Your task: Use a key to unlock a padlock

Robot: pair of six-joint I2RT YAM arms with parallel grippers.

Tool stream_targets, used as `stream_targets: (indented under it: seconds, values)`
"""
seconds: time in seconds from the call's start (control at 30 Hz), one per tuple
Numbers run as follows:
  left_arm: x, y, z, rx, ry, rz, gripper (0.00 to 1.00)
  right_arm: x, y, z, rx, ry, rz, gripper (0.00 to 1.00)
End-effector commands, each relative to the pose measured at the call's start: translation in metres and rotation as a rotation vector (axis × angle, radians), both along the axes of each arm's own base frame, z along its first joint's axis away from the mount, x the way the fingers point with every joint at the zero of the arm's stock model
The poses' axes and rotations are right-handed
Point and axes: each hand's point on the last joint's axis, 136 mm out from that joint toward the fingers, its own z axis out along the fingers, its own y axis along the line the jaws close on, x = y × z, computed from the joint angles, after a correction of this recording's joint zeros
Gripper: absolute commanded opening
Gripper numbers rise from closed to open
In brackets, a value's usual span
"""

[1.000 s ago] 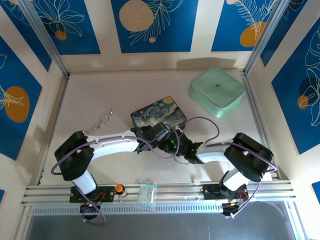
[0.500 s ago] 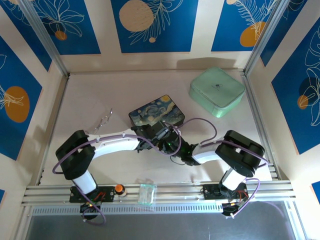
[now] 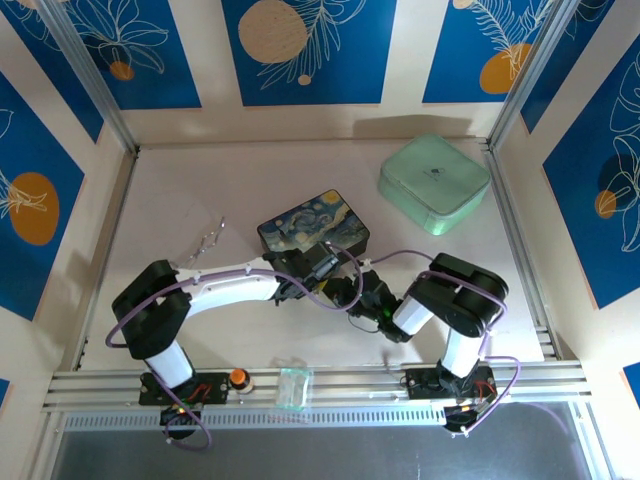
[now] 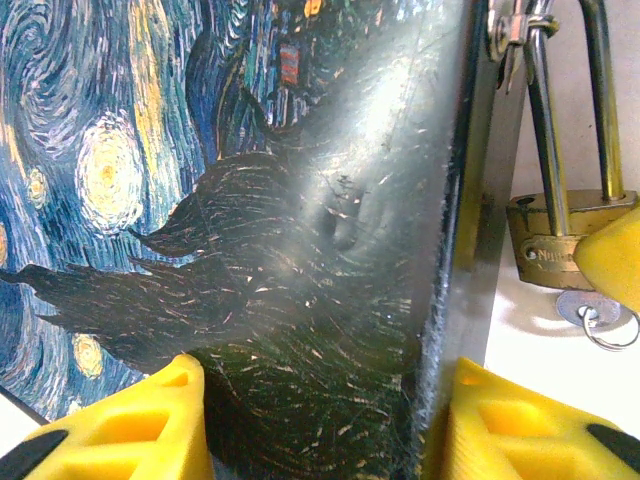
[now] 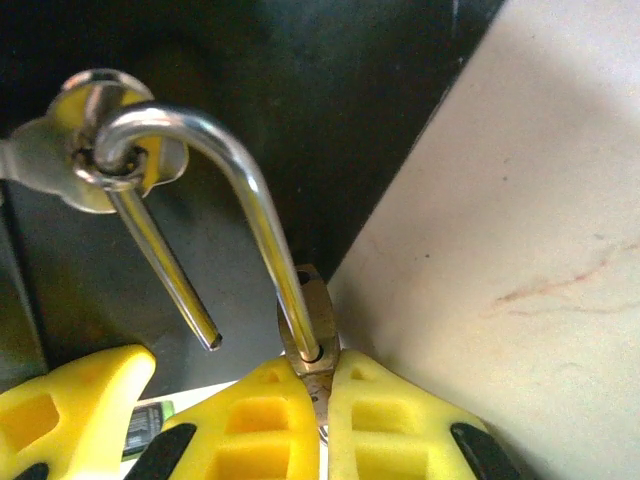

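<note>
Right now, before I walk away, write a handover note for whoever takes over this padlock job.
Left gripper: clamped across the starry-night box, steadying it.
Right gripper: shut on the padlock's body.
The lock hangs by its shackle from the box's clasp.
Done: key looks inserted; one shackle leg looks free of the body, so it seems unlocked.
To do: confirm that, then unhook the shackle from the clasp.

right gripper (image 5: 322, 405) jaws closed on padlock (image 5: 312, 335) body | shackle (image 5: 255, 200) through clasp (image 5: 45, 165), one leg free
</note>
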Motion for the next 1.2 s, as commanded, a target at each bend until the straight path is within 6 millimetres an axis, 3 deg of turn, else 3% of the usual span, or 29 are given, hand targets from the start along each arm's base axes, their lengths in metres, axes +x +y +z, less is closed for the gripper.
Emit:
stream_targets:
  seconds: [0.0,0.37,0.67,0.83,1.17]
  values:
    - [-0.034,0.015,-0.046,0.060,0.213,0.006,0.37,-0.018,-0.017,-0.047,-0.016,0.197,-0.046,0.01]
    - [-0.037,0.017,-0.049,0.095,0.231,-0.020,0.37,0.000,-0.003,-0.042,0.152,0.221,-0.085,0.00]
    - [-0.041,0.019,-0.053,0.111,0.255,-0.041,0.36,0.011,-0.020,-0.047,0.165,0.251,-0.166,0.00]
    - [-0.044,0.020,-0.055,0.136,0.277,-0.058,0.35,0.018,-0.014,-0.039,0.210,0.258,-0.167,0.00]
    - [-0.050,0.022,-0.053,0.151,0.296,-0.080,0.35,0.031,-0.035,-0.040,0.233,0.280,-0.242,0.00]
